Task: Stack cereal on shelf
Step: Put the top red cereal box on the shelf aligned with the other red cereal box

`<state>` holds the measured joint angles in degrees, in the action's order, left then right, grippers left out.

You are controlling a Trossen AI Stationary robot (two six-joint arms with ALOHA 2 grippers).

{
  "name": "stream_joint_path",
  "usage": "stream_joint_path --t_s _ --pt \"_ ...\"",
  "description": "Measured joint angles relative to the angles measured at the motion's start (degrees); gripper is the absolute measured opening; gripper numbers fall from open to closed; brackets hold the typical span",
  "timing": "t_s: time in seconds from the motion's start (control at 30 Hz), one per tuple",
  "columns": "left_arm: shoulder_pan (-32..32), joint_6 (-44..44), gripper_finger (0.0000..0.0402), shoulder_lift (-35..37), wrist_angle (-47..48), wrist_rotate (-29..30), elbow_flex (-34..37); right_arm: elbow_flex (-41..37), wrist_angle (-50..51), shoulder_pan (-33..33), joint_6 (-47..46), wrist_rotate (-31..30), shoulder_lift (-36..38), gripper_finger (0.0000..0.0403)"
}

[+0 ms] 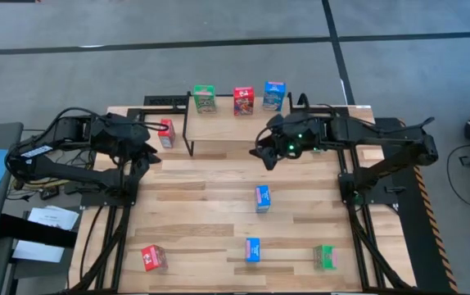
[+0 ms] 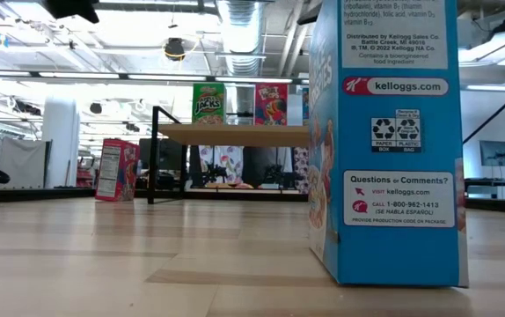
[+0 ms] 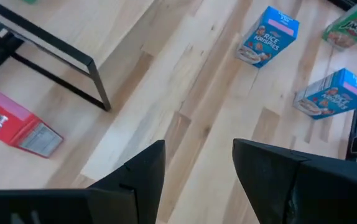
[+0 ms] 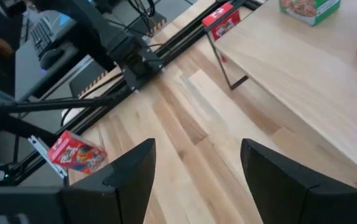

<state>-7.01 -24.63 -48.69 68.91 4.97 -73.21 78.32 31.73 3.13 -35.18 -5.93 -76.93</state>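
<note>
shelf so far: the shelf point(image 1: 243, 127) at the back of the counter point(image 1: 202, 221) has three boxes standing in a row on top, a green box point(image 1: 205, 98), a red box point(image 1: 244, 101) and a blue box point(image 1: 274, 96).

still on the counter: one red box point(image 1: 166, 133) just beside the shelf's left leg, a blue box point(image 1: 262, 198) mid-counter, then a red one point(image 1: 153, 257), a blue one point(image 1: 253, 250) and a green one point(image 1: 324, 257) along the near edge. That's eight I can count, plus a ninth, a green one right of the shelf, mostly hidden behind the right arm.

step in hand: looks like a between-picks moment to me, neither arm is carrying anything.

left end effector point(image 3: 197, 171): hovering over the counter near that red box by the shelf leg, fingers parted only partway, empty, touching nothing.

right end effector point(image 4: 197, 171): up over the front right of the shelf, spread fairly wide, empty too.

next move, my guess: the left arm drops onto the red box next to it, closes across the narrow sides, lifts it clear of the leg and sets it on the shelf without knocking the row over.
</note>
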Motion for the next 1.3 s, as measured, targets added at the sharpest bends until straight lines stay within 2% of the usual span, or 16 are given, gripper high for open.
stream_joint_path --t_s 0.37,0.6,0.77,1.0,1.13,1.3 --pt "0.0 -2.6 0.0176 0.0 0.2 -2.7 0.0 0.0 1.5 -0.5 0.1 -0.1 0.0 0.026" --pt "0.0 4.3 0.0179 -0.7 0.2 3.1 0.0 0.0 2.2 -0.5 2.2 -0.1 0.0 0.026" --pt "-0.4 5.3 0.0204 -1.5 0.7 6.0 0.0 0.0 2.6 -0.5 2.4 -0.1 0.0 0.026" --pt "-5.3 0.4 0.023 -3.3 0.8 18.6 0.0 0.0 2.6 1.9 4.6 -0.1 0.0 0.026" --pt "-9.1 -2.2 0.0231 -5.3 0.4 19.3 0.0 0.0 2.6 4.0 8.5 -0.1 0.0 0.026" --pt "-13.9 -1.7 0.0231 -9.7 -0.1 19.5 0.0 0.0 3.2 6.7 8.8 -0.1 0.0 0.026"
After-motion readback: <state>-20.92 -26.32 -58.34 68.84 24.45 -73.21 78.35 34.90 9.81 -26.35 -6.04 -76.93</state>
